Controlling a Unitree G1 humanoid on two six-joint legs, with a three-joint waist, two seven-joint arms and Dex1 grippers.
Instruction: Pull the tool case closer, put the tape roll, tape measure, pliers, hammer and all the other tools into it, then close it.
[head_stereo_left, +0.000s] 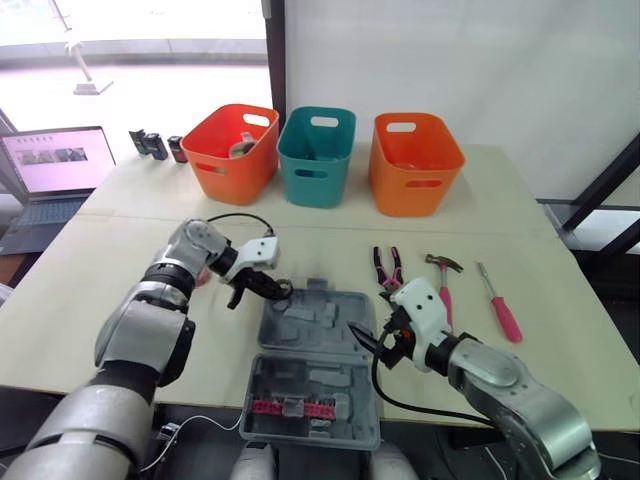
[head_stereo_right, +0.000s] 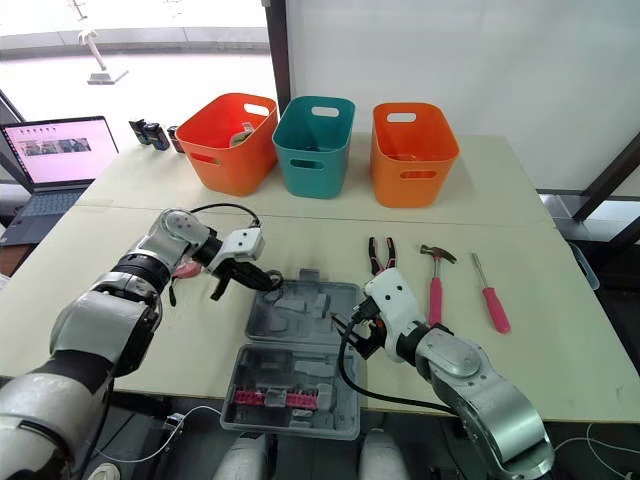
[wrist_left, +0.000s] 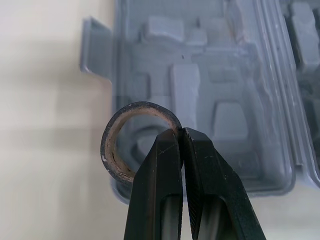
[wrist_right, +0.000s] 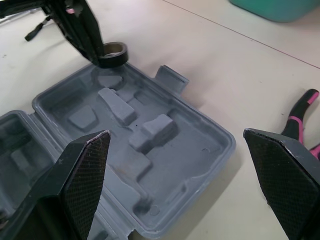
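Tape roll (wrist_left: 107, 150), a black ring, was pinched by its thin wall in the left gripper (wrist_left: 181, 131) over the grey plastic tool case (head_stereo_left: 300, 325) rim; it could slip outside.

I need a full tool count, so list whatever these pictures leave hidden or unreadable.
Left orange bin: grey item inside, mostly hidden by its wall, eye views.
Teal bin and right orange bin: contents hidden by their walls.
Dark objects by the laptop: too small to identify.
Pink item behind the left arm: mostly covered.
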